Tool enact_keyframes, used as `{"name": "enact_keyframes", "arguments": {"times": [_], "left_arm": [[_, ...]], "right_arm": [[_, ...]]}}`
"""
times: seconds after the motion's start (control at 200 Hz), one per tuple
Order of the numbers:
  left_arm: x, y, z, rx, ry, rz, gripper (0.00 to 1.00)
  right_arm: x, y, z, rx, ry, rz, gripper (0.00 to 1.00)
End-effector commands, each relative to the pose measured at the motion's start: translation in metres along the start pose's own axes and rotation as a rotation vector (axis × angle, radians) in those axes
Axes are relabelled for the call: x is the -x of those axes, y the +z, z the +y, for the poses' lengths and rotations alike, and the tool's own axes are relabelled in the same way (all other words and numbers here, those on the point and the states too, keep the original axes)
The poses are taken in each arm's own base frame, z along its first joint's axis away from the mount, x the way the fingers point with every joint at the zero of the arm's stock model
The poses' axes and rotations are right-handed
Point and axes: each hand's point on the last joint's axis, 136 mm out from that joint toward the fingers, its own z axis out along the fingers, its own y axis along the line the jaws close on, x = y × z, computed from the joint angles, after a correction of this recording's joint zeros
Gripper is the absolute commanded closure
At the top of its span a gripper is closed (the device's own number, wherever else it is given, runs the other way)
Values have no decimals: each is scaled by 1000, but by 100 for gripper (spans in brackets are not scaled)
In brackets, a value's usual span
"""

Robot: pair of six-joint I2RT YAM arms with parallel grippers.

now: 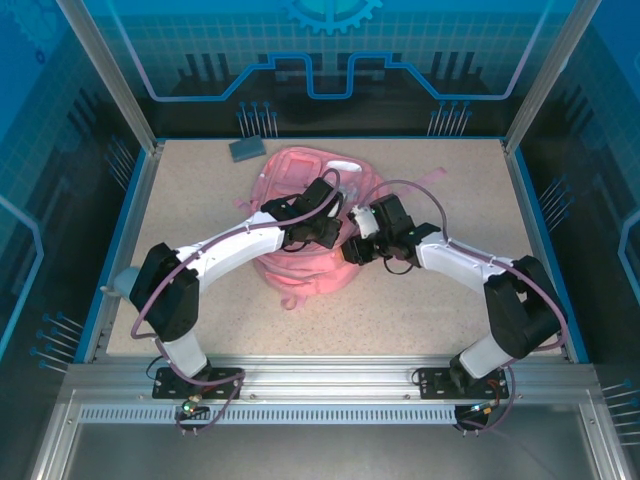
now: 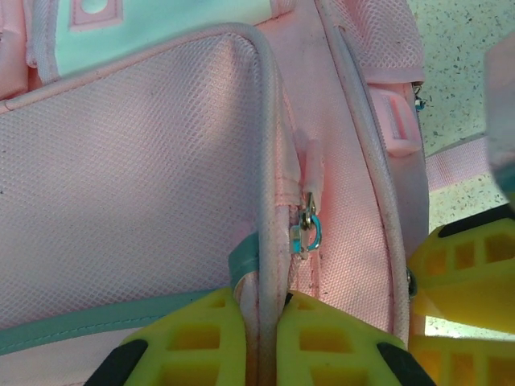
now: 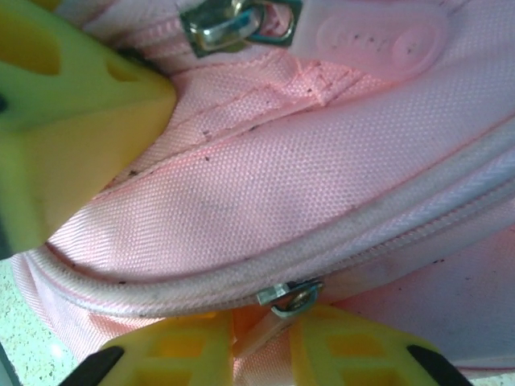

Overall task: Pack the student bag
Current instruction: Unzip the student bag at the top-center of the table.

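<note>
The student bag (image 1: 300, 270), a soft pink backpack, lies in the middle of the table with both arms reaching over it. My left gripper (image 2: 269, 304) is shut on the pale piping (image 2: 268, 145) beside a front pocket zip, just below the zip slider (image 2: 308, 229). From the right, my right gripper (image 3: 261, 328) is closing on the thin pink pull tab hanging from a second slider (image 3: 291, 294) on the bag's curved zip. The two grippers (image 1: 328, 232) (image 1: 358, 248) sit close together on top of the bag.
A small grey flat object (image 1: 246, 149) lies at the back left of the speckled table (image 1: 186, 218). A pink strap (image 2: 455, 165) trails off the bag onto the table. Blue walls edge the table on three sides.
</note>
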Motion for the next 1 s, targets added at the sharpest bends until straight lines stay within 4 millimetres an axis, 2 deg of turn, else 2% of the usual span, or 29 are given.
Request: {"name": "enact_keyframes", "arguments": {"times": [0.0, 0.11, 0.215, 0.325, 0.46, 0.63, 0.745, 0.845, 0.92, 0.99], "left_arm": [[39, -30, -23, -122, -34, -145, 97], [38, -32, -21, -121, -31, -140, 91], [37, -36, -18, -122, -32, -141, 73], [32, -34, -12, -120, -19, -131, 55], [19, -21, -4, -112, 44, -88, 47], [5, -11, -10, -153, 197, -52, 39], [0, -6, -13, -170, 316, -47, 36], [-3, 5, -5, -124, 385, -33, 37], [-2, 14, 3, -76, 414, -17, 42], [2, 19, 9, -58, 397, -17, 50]], "right_arm": [[16, 3, -9, -73, 2, -41, 82], [20, -2, -21, -141, 35, -56, 94], [22, -13, -36, -209, 79, -77, 100], [25, -27, -49, -248, 120, -102, 100], [34, -40, -64, -274, 153, -115, 100], [49, -50, -87, -314, 191, -126, 100], [58, -55, -100, -326, 209, -138, 100], [66, -59, -106, -322, 224, -153, 100], [68, -60, -107, -314, 227, -158, 100], [69, -61, -108, -310, 228, -158, 100]]}}
